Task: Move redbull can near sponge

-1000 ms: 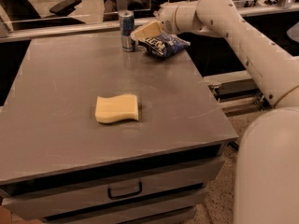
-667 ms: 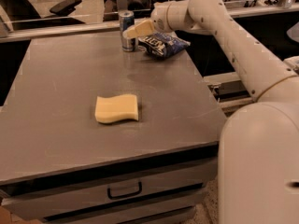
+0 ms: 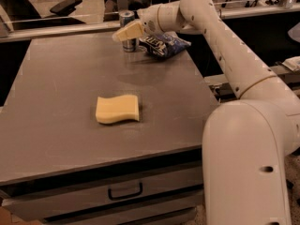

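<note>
Gripper [image 3: 123,33] has been swung leftward, now overlapping can [image 3: 125,18] at table's [image 3: 56,78] far edge; whether it is clenched cannot be told; grasp probably imminent; sponge [image 3: 117,109] lies well apart, mid-table.

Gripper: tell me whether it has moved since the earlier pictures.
Yes. The gripper has slid left, away from the snack bag and across the front of the redbull can, which has not moved.
</note>
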Robot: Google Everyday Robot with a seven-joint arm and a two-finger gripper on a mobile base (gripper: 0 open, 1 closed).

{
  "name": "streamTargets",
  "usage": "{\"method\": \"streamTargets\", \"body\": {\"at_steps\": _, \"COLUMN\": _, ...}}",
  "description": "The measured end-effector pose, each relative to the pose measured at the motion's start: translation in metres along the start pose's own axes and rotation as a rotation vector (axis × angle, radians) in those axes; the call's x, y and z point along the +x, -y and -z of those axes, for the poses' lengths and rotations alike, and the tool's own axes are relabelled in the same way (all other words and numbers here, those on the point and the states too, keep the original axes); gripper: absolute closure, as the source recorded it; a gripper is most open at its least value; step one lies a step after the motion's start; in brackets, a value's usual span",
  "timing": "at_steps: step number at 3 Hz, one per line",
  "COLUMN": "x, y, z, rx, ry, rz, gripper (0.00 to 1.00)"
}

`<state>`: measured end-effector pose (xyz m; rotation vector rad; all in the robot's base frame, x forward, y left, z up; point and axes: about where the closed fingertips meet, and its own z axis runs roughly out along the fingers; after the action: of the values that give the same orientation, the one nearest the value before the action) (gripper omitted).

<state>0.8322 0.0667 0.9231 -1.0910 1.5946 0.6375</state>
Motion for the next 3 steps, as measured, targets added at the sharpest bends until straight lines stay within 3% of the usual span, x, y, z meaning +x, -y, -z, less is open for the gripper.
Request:
{"method": "streamTargets", "body": {"at_steps": 1, "x": -0.001, "y": -0.008, "z": -0.004, "rx": -0.045, "ry": 0.001, "rz": -0.002, "gripper": 0.36}}
{"method": "streamTargets", "body": {"at_steps": 3, "x": -0.01, "y": -0.015, "z": 0.02, "rx": -0.05, "ry": 0.016, "rz": -0.017, "gripper": 0.83}}
